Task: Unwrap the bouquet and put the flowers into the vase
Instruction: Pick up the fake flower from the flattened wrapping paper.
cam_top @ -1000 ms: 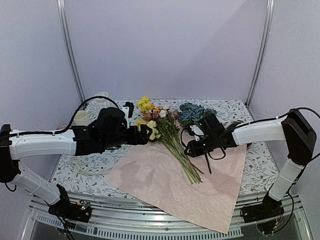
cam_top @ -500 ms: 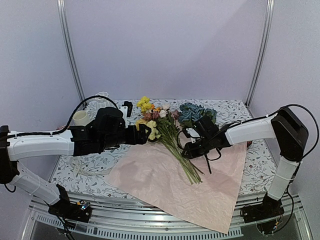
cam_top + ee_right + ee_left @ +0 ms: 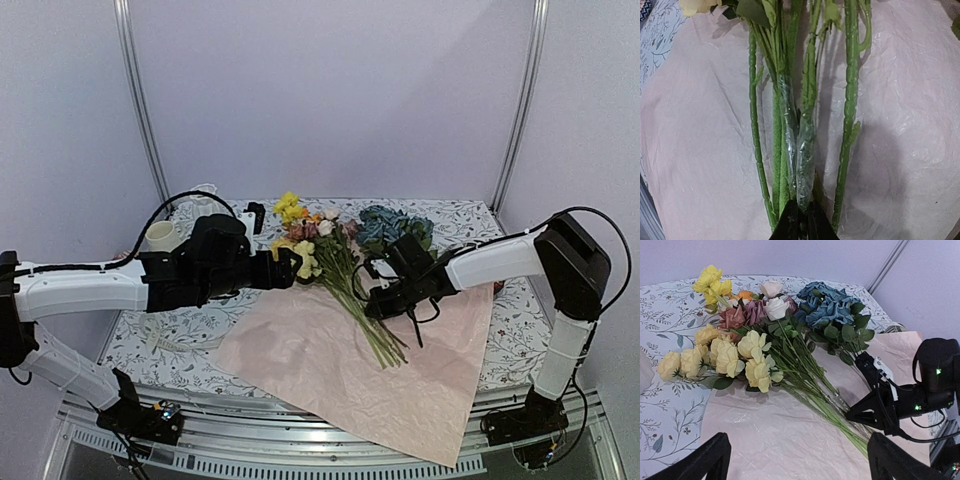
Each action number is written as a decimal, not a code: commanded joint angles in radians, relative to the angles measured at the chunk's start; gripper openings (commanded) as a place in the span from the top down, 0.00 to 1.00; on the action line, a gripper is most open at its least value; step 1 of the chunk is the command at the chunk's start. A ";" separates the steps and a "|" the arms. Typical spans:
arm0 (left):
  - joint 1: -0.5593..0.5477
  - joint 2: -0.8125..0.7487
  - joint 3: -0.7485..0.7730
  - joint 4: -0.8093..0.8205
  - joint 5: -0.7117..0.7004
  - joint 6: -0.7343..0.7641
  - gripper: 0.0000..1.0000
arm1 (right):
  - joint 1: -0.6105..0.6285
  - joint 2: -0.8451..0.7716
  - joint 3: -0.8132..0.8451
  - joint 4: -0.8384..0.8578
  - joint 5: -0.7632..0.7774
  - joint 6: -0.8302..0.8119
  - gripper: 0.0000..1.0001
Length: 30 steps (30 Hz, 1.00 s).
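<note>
Pink paper lies spread flat on the table, one corner over the near edge. The flowers lie loose on it, stem ends toward near-right, blooms past the sheet's far edge onto the table. The right gripper is low over the stems, tips pinched together on the lower end of the clear tape binding a few stems. The left gripper has its jaws wide apart, nothing in them, above the paper near the yellow blooms. The vase is at far left behind the left arm, mostly hidden. A mug is beside it.
</note>
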<state>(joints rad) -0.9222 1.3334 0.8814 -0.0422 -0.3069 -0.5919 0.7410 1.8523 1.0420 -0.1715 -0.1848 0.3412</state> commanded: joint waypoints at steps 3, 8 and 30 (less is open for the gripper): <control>-0.012 -0.013 -0.005 0.017 -0.004 0.017 0.02 | 0.006 -0.081 -0.023 0.052 0.060 0.029 0.96; -0.012 -0.004 -0.005 0.033 0.021 0.009 0.03 | 0.007 -0.190 -0.064 0.080 0.119 0.052 0.96; -0.013 0.130 0.014 0.432 0.383 0.005 0.10 | 0.046 -0.525 -0.307 0.517 0.002 0.036 0.96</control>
<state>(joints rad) -0.9222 1.4212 0.8417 0.3145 0.0078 -0.5907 0.7612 1.3922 0.7673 0.2382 -0.1802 0.3954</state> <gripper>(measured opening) 0.905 0.042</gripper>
